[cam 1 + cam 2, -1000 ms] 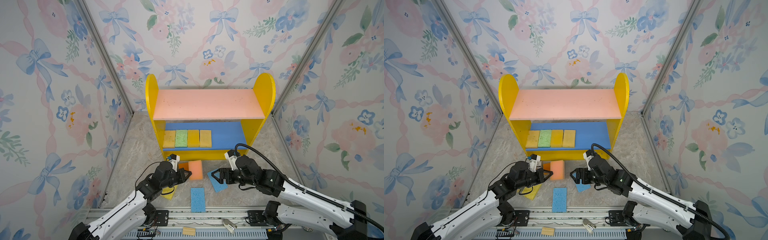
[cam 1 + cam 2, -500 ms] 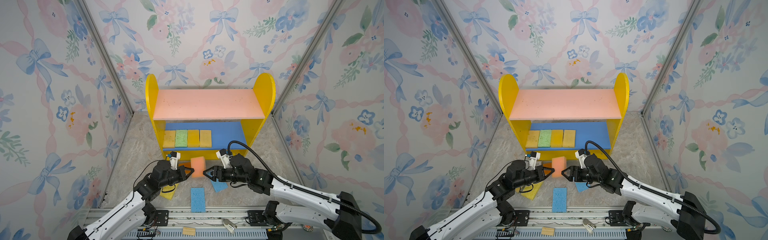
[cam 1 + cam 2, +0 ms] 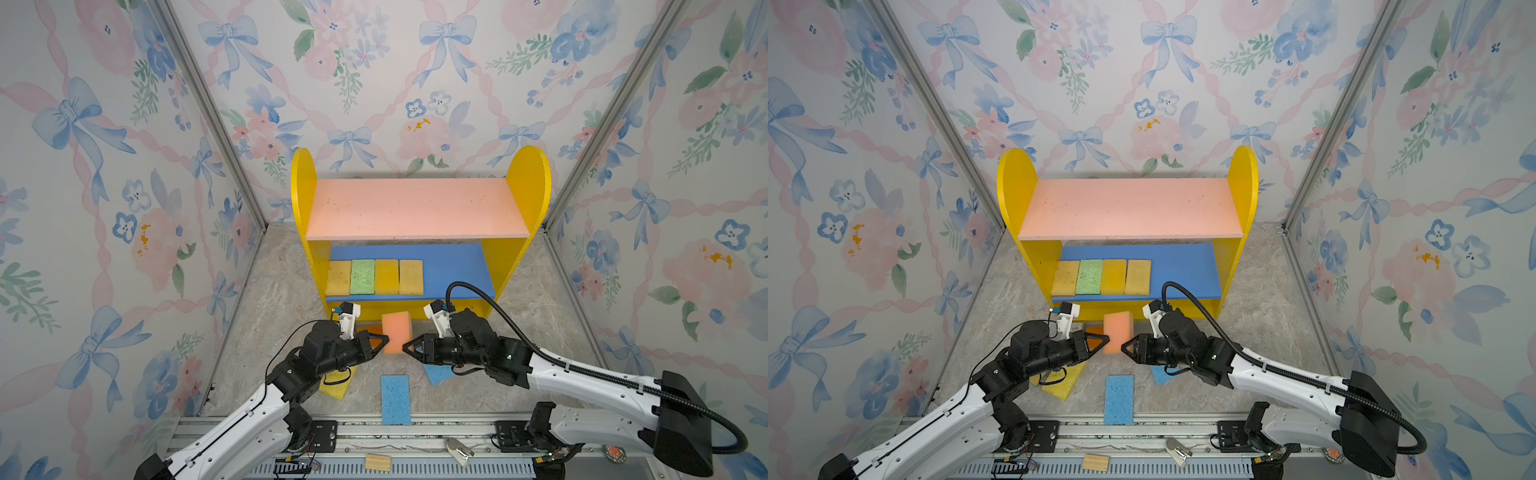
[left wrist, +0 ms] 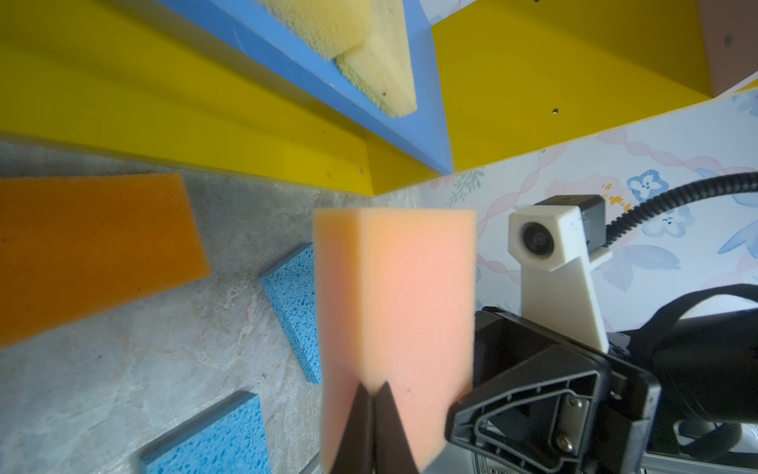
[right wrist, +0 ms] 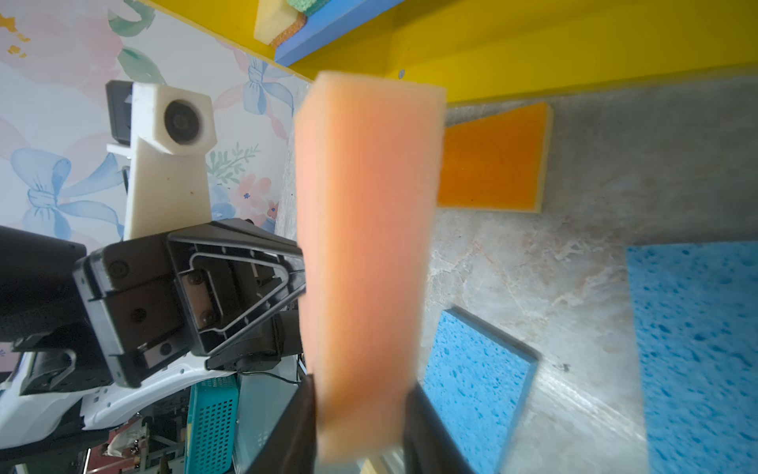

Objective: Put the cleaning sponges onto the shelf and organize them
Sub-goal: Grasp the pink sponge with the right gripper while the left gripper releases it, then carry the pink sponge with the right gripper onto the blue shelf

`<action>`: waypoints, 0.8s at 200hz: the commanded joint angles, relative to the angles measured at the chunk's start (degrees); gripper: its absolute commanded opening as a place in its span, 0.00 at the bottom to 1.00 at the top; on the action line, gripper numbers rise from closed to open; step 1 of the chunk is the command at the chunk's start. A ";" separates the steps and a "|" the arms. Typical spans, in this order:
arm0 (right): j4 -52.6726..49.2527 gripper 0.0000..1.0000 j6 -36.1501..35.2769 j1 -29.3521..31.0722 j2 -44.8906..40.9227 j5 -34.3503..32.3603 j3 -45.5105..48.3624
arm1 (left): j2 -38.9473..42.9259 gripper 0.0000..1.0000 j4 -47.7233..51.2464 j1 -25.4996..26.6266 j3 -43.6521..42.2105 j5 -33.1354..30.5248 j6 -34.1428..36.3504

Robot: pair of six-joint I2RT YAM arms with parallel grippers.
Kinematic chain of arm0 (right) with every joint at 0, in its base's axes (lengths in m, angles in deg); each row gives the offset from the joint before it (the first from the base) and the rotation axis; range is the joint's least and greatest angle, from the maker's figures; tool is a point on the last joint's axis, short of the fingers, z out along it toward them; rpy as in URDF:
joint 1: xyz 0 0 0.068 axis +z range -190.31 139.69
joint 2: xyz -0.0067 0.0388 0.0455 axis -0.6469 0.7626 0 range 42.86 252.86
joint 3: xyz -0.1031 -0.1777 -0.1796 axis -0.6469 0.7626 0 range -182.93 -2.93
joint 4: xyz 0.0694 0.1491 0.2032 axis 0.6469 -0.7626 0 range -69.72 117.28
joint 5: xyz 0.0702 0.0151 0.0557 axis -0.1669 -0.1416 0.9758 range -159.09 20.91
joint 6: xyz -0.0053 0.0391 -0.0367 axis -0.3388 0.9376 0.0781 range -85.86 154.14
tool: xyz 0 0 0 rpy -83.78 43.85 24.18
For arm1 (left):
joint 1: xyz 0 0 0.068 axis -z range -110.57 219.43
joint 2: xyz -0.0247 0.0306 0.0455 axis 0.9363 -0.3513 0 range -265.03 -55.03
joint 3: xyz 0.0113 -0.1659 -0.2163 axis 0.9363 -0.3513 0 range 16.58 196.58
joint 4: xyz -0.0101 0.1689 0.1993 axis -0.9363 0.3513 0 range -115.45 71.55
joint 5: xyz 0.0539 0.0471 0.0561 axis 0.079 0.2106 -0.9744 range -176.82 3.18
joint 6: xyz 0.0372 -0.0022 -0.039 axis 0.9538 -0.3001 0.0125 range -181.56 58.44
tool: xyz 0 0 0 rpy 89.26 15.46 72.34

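Handover, lower centre of frame. Release left only once right is firm, and don't twist the soft foam. Left gripper (image 3: 383, 340): clenched on the edge of the peach rectangular foam sponge (image 3: 397, 332), upright in the air just in front of the yellow two-tier wooden shelf (image 3: 528, 187). Right gripper (image 3: 406, 347): jaws part-open, gripping both sponge faces.

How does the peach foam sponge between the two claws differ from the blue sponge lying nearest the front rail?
The peach foam sponge stands on edge in the air, gripped by the left gripper and right gripper; the blue porous sponge lies flat on the marbled floor, untouched. The peach one looks thicker and smooth; the blue one thin and pitted. Both are rectangular, neither on the shelf.
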 commanded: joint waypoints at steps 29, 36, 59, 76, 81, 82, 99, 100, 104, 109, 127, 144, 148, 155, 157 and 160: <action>-4.34 0.26 -1.84 0.29 -3.66 -4.39 -1.07 | 1.01 0.38 -1.31 0.00 0.64 0.39 -0.42; -5.71 0.26 -2.26 0.01 -4.49 -5.00 -1.31 | 1.29 0.46 -1.20 -0.36 0.59 0.93 -0.32; -10.91 0.25 -3.61 -1.32 -8.32 -6.25 -1.73 | 3.43 0.67 -0.19 -2.85 0.33 3.38 0.58; -17.28 0.25 -5.44 -2.41 -12.27 -8.42 -2.85 | 6.93 0.71 3.28 -5.56 0.67 3.57 2.56; -18.91 0.25 -5.87 -2.98 -13.50 -8.70 -3.09 | 7.76 0.72 4.49 -6.33 0.77 3.68 3.34; -19.16 0.25 -5.95 -3.09 -13.72 -8.74 -3.14 | 7.82 0.73 4.76 -6.44 0.77 3.69 3.53; -25.51 0.25 -7.67 -5.84 -17.33 -10.39 -4.55 | 9.21 0.74 7.78 -8.91 0.39 4.39 5.55; -25.89 0.25 -7.86 -6.06 -17.48 -10.46 -4.62 | 9.25 0.75 7.94 -9.01 0.36 4.31 5.65; -27.22 0.25 -8.38 -6.89 -18.00 -10.79 -4.96 | 9.30 0.75 8.44 -9.33 0.18 4.22 6.00; -28.75 0.25 -8.93 -8.01 -18.52 -10.79 -5.67 | 9.18 0.75 8.98 -9.64 -0.10 4.10 6.43; -31.54 0.25 -10.90 -12.13 -18.78 -8.91 -7.80 | 8.70 0.76 9.41 -10.16 -1.22 3.46 7.28; -32.11 0.25 -12.93 -15.41 -17.04 -6.76 -9.81 | 8.04 0.77 9.46 -10.58 -1.54 2.68 8.37; -32.26 0.25 -13.57 -16.07 -16.39 -6.37 -10.35 | 7.98 0.78 9.59 -10.74 -1.54 2.50 8.67; -32.42 0.25 -14.45 -16.90 -15.09 -5.87 -11.34 | 7.60 0.78 9.83 -11.04 -1.32 2.32 9.34; -32.49 0.25 -14.82 -17.21 -14.69 -5.70 -11.69 | 7.40 0.78 9.96 -11.15 -1.23 2.26 9.63; -32.54 0.25 -15.33 -17.57 -14.20 -5.53 -12.09 | 7.25 0.78 10.18 -11.33 -1.05 2.21 10.11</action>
